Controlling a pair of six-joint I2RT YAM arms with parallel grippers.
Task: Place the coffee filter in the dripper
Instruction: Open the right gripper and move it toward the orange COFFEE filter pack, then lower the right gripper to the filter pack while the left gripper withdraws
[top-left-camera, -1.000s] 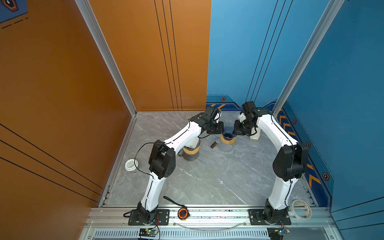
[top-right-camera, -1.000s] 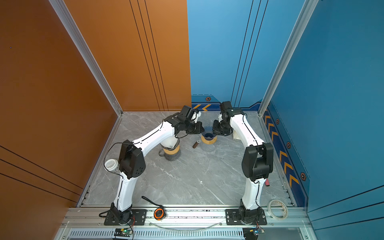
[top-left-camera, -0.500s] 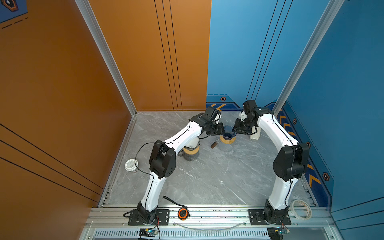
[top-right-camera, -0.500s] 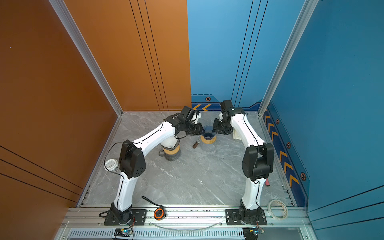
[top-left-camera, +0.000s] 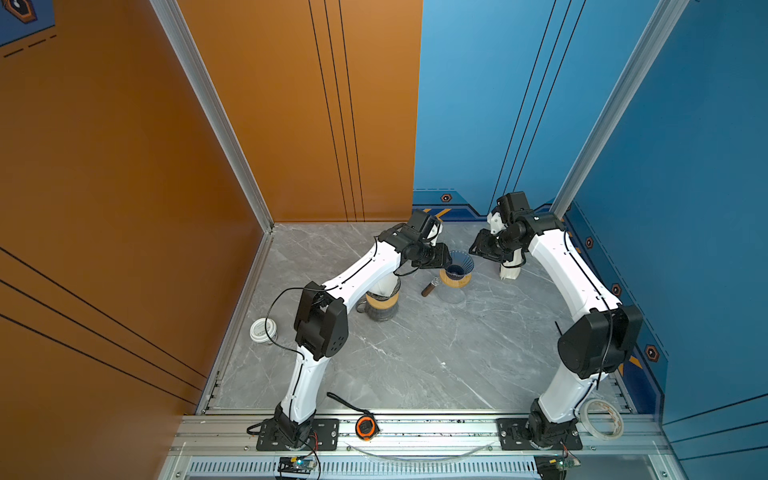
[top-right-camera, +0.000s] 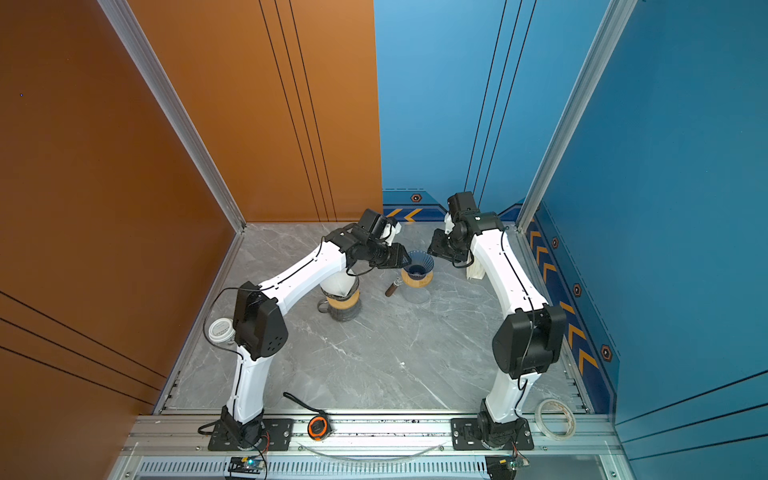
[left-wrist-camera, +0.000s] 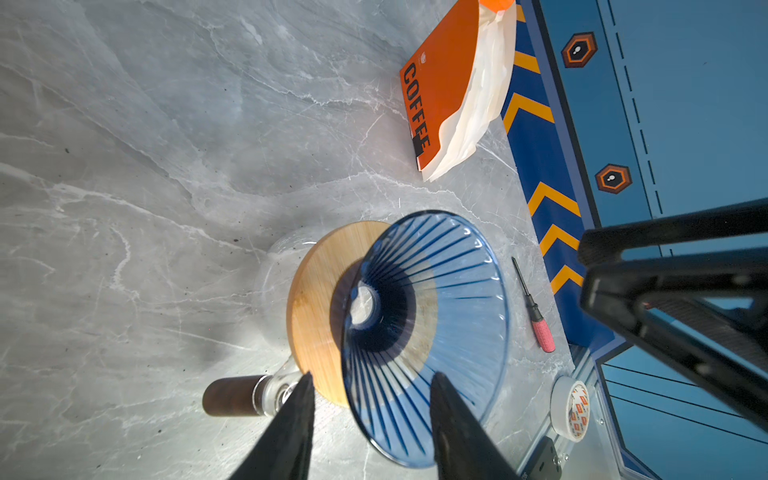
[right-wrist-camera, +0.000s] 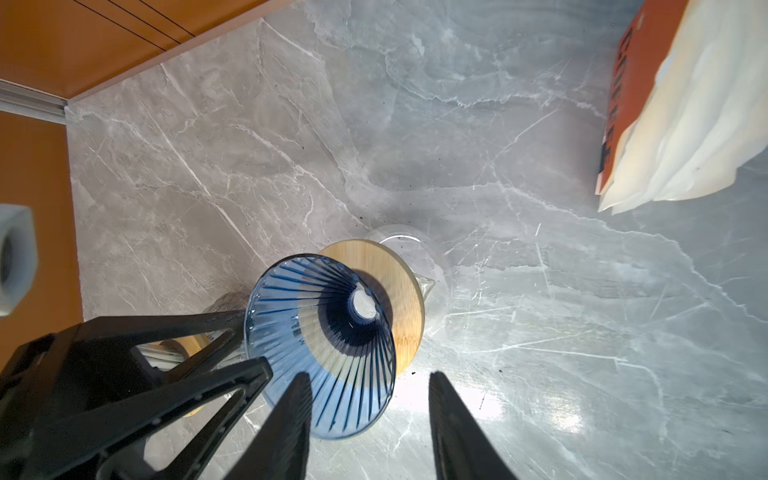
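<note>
Both claws stand open from where I sit, gripping nothing: left gripper (left-wrist-camera: 371, 384) at the dripper's (top-left-camera: 457, 266) 9 o'clock, right gripper (right-wrist-camera: 370, 380) near its 2. The filters (left-wrist-camera: 478, 99) are in the orange pack (left-wrist-camera: 438, 83) at the dripper's 3 o'clock, apart from it

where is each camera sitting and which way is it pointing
Top views: high over the front rail, looking down and forward at the table; left arm and right arm show whole.
Left wrist: on the left arm, looking past the open left pincer at the dripper; right pincer intrudes.
Right wrist: on the right arm, facing the dripper from the opposite side; both pincers show.
Shared: both wrist views show dripper and filter pack.
</note>
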